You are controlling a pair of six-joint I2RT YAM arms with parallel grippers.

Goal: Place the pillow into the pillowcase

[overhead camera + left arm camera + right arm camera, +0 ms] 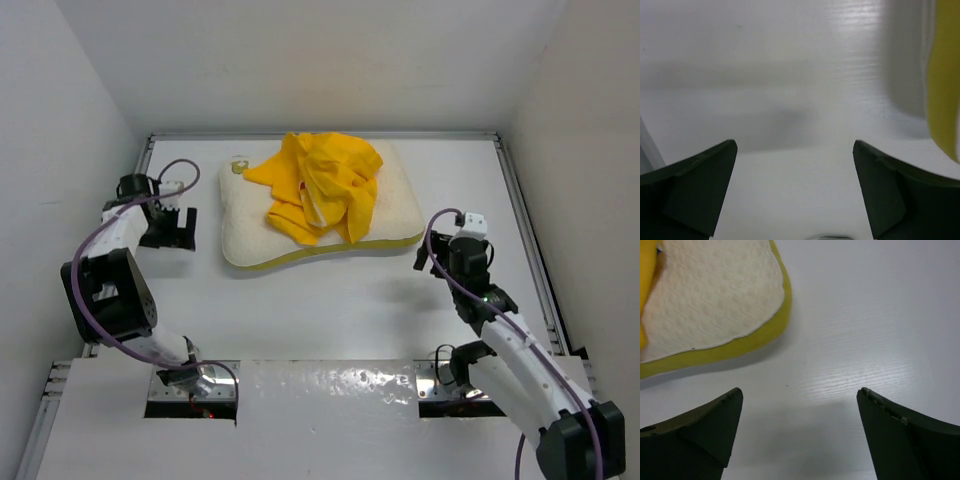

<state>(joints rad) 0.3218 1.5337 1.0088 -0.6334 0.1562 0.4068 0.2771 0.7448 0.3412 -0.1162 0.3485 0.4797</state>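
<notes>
The cream-white quilted pillow (250, 225) with a yellow edge band lies flat at the back middle of the table. The bright yellow pillowcase (320, 185) lies crumpled in a heap on top of it. My left gripper (180, 228) is open and empty, low over the table just left of the pillow; the pillow's yellow edge (942, 80) shows at the right of the left wrist view. My right gripper (432, 258) is open and empty, just off the pillow's front right corner (715, 305).
White walls enclose the table on the left, back and right. A metal rail (525, 220) runs along the right side. A white panel (320, 400) covers the near edge between the arm bases.
</notes>
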